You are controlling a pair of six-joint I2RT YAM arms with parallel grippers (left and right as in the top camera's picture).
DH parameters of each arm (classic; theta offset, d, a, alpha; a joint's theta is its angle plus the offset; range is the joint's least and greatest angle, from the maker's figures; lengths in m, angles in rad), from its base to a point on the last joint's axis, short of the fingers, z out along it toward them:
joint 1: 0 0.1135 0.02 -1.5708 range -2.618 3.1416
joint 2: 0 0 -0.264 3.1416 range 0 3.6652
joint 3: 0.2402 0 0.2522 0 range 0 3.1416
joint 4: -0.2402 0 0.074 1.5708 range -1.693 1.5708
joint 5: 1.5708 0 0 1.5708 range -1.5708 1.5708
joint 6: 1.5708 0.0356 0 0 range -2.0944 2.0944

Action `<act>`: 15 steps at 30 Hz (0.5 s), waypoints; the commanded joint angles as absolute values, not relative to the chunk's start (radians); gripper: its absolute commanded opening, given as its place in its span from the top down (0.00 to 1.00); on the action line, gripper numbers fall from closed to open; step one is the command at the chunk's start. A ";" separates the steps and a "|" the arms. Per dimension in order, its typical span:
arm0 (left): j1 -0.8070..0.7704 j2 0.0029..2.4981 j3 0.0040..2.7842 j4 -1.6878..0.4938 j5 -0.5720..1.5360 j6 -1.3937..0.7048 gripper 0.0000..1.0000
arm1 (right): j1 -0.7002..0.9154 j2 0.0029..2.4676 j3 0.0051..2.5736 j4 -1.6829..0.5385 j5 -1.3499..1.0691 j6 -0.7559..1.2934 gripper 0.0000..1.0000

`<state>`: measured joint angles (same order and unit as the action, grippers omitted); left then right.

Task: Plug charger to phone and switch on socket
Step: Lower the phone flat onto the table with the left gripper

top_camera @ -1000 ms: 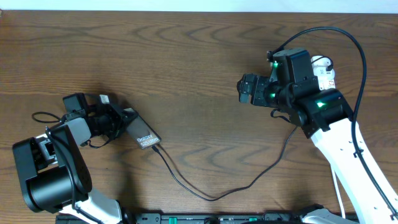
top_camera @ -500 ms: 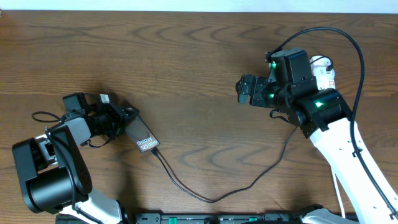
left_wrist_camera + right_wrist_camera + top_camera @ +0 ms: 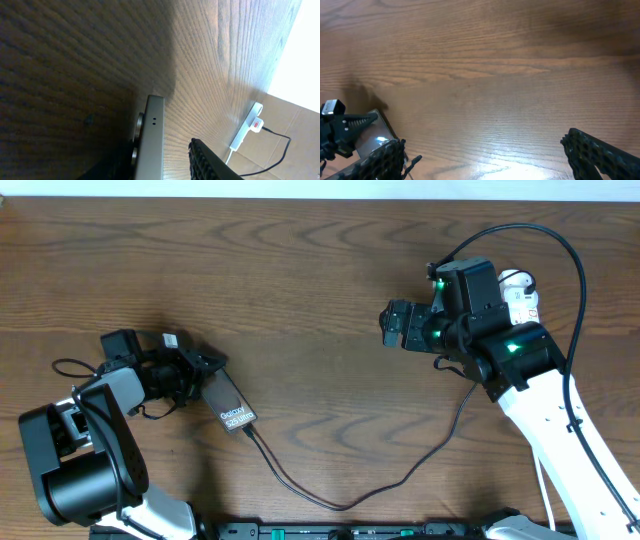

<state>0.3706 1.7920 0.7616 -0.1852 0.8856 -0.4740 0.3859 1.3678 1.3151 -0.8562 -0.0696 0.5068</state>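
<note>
The phone (image 3: 228, 402) lies at the left of the table, its white lettering toward the front. The charger (image 3: 330, 502), a thin black cable, meets the phone's lettered end and loops right toward the right arm. My left gripper (image 3: 203, 370) is open around the phone's far end. In the left wrist view the phone (image 3: 150, 140) shows edge-on, with a gap between it and one finger (image 3: 205, 162). My right gripper (image 3: 395, 322) hangs wide open over bare wood at the right, holding nothing. The socket (image 3: 247, 131) lies far off, and in the overhead view the socket (image 3: 524, 300) is half hidden behind the right arm.
The table (image 3: 320, 270) is dark brown wood. A thick black cable (image 3: 560, 240) arcs over the right arm. The right wrist view shows bare wood under the open right gripper (image 3: 487, 155), with the phone (image 3: 372, 137) at its lower left.
My left gripper has opened off the phone. The phone's lettered end has swung toward the table's front, and the cable has shifted with it. The right arm has not moved.
</note>
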 commanded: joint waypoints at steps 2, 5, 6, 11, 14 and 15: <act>0.374 1.811 0.743 -0.238 0.741 -0.475 0.60 | 0.391 1.375 1.320 -0.866 -0.055 0.492 0.01; 0.374 1.811 0.743 -0.284 0.658 -0.475 0.60 | 0.391 1.375 1.320 -0.867 -0.055 0.492 0.01; 0.374 1.811 0.743 -0.303 0.629 -0.475 0.60 | 0.391 1.375 1.320 -0.867 -0.055 0.492 0.01; 0.374 1.811 0.743 -0.363 0.552 -0.475 0.59 | 0.395 1.375 1.320 -0.867 -0.055 0.492 0.01; 0.374 1.811 0.743 -0.376 0.537 -0.475 0.59 | 0.395 1.375 1.320 -0.868 -0.055 0.492 0.01; 0.374 1.811 0.743 -0.377 0.537 -0.475 0.59 | 0.395 1.375 1.320 -0.868 -0.055 0.492 0.01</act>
<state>0.3702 1.7576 0.7864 -0.3473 0.7891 -0.4740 0.3893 1.3678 1.3151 -0.8646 -0.0696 0.5068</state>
